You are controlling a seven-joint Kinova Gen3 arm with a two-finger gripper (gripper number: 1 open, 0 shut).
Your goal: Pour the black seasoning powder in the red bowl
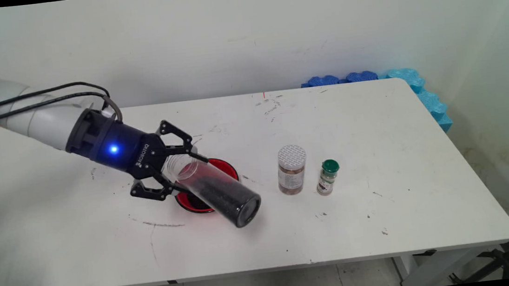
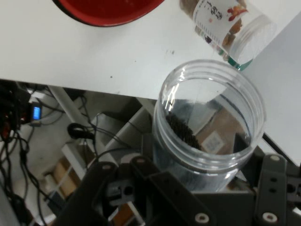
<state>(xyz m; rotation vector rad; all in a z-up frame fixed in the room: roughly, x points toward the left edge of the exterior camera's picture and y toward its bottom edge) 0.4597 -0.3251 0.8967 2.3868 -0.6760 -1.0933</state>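
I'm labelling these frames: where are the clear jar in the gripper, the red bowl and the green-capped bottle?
clear jar [image 1: 215,191]: main view, its tilted side wall.
red bowl [image 1: 226,166]: main view, its rim's far right part.
green-capped bottle [image 1: 330,166]: main view, its green cap.

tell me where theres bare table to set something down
Bare room: the table's right part beyond the green-capped bottle, the front strip along the near edge, and the back between the red dish and the wall. Crowded: the middle, where the gripper holds a tilted clear jar over the dish, beside the white-lidded jar.
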